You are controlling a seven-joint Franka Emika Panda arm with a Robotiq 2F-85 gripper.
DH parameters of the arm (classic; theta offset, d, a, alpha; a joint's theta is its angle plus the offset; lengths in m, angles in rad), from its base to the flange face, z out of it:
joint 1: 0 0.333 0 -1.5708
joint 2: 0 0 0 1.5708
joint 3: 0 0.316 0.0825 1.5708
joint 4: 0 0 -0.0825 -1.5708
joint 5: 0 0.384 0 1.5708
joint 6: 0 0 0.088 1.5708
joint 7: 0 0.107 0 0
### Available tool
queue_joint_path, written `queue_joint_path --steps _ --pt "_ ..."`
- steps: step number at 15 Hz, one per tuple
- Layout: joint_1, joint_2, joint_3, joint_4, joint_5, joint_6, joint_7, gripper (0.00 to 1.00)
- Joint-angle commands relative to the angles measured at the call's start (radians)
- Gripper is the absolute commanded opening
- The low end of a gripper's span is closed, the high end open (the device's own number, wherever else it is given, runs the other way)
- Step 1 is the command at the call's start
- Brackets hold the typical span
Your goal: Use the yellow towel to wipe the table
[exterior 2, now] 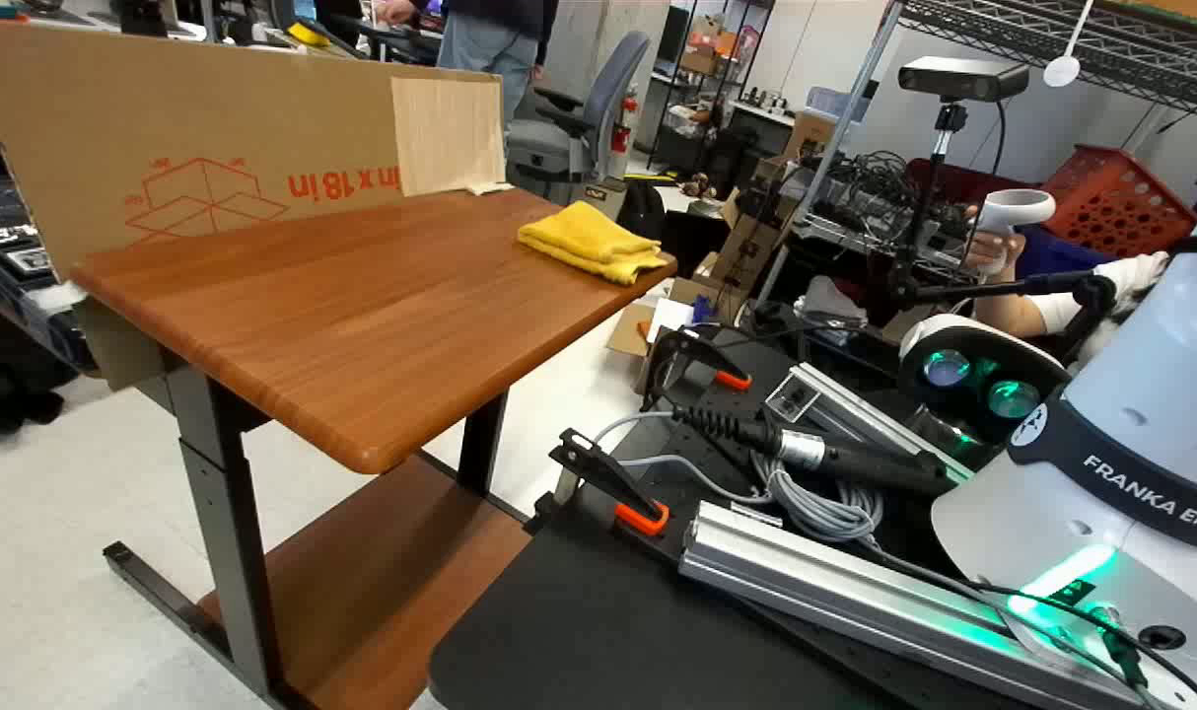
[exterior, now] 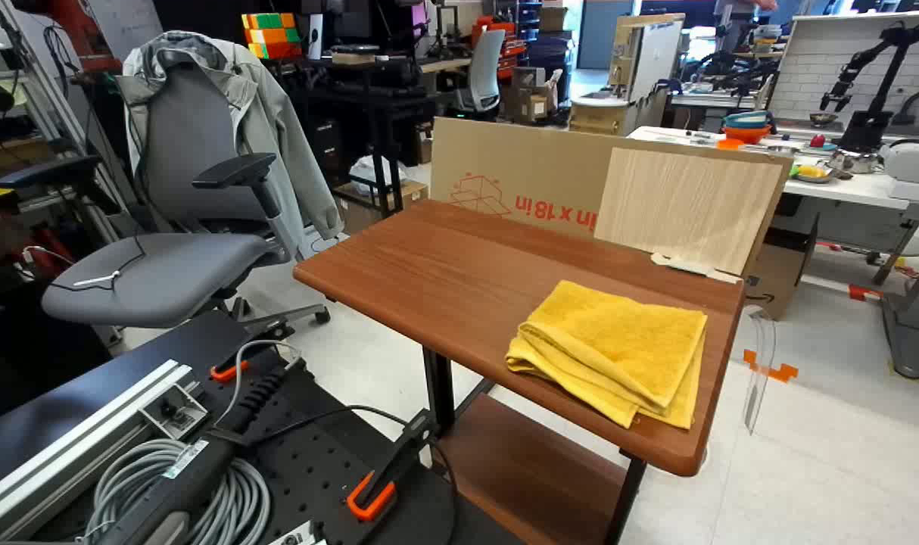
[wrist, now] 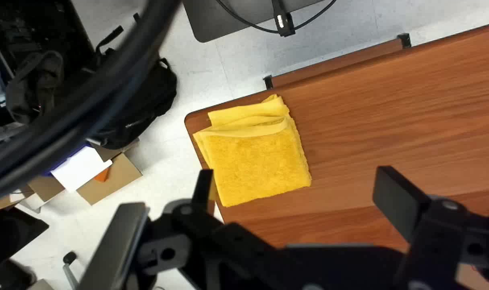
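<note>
The yellow towel [exterior: 618,344] lies folded flat near one end of the reddish-brown table [exterior: 429,265], close to a corner. It also shows in an exterior view [exterior 2: 591,240] and in the wrist view [wrist: 260,165], where its layered edges face the top. The table also shows in an exterior view [exterior 2: 342,306] and in the wrist view [wrist: 389,121]. My gripper [wrist: 296,172] shows only in the wrist view, with its two black fingers wide apart and nothing between them. It is above the table, apart from the towel. The gripper is out of view in both exterior views.
A cardboard sheet [exterior: 520,166] stands along the table's long edge, with a pale plywood board [exterior: 686,204] against it. A black bench with orange-tipped clamps [exterior: 372,496], coiled grey cable [exterior: 240,492] and an aluminium rail [exterior 2: 835,602] stands beside the table. A grey chair [exterior: 157,272] is nearby.
</note>
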Motion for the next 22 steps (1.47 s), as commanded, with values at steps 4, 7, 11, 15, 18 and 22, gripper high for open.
queue_joint_path --steps 4,7,11,15,18,22 --pt "0.022 0.001 -0.019 0.003 -0.007 -0.004 0.005 1.0" --pt "0.022 0.001 -0.019 0.003 -0.007 -0.004 0.005 1.0" --pt "0.028 0.02 -0.019 0.039 0.011 -0.014 0.006 1.0" --pt "0.009 0.186 -0.095 0.262 0.135 -0.019 -0.033 1.0" --pt "-0.001 0.326 -0.176 0.376 0.306 0.001 -0.088 1.0" --pt "-0.039 0.572 -0.233 0.553 0.47 -0.091 -0.091 1.0"
